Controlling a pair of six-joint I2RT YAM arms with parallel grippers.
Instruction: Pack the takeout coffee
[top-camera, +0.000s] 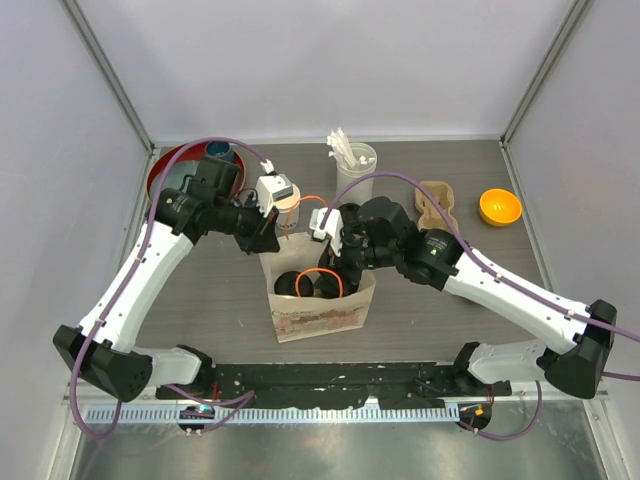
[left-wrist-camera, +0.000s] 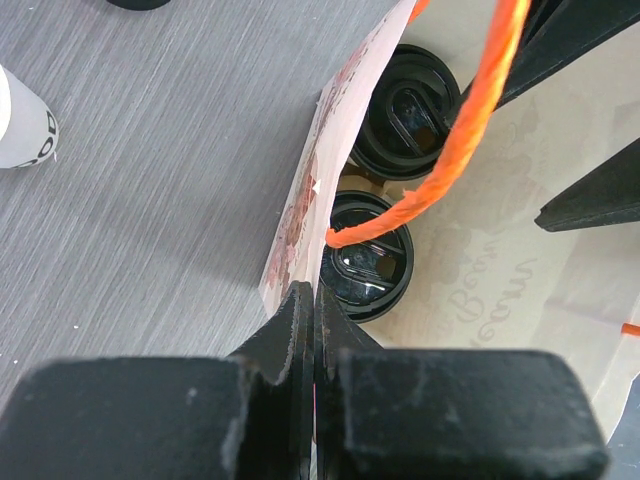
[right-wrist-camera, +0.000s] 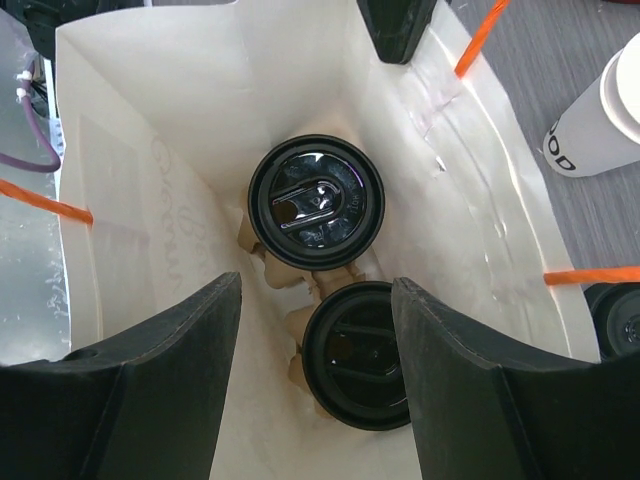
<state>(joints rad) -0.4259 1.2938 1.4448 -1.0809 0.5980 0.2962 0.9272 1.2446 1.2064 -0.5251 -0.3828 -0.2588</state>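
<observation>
While the overhead view shows only dark shapes inside the paper bag (top-camera: 318, 305) at frame centre, the right wrist view looks straight down on two lidded cups (right-wrist-camera: 316, 203) standing side by side at its bottom. Right gripper (right-wrist-camera: 316, 292) hangs spread wide above them, holding nothing. Left gripper (left-wrist-camera: 314, 300) is pressed together, pinching the bag's rim.

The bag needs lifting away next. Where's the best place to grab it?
The orange cord handle, from straight above: the paper bag stands upright with its mouth open, the loop lies across that mouth, and the thin walls may crumple. The left gripper holds one wall.
</observation>
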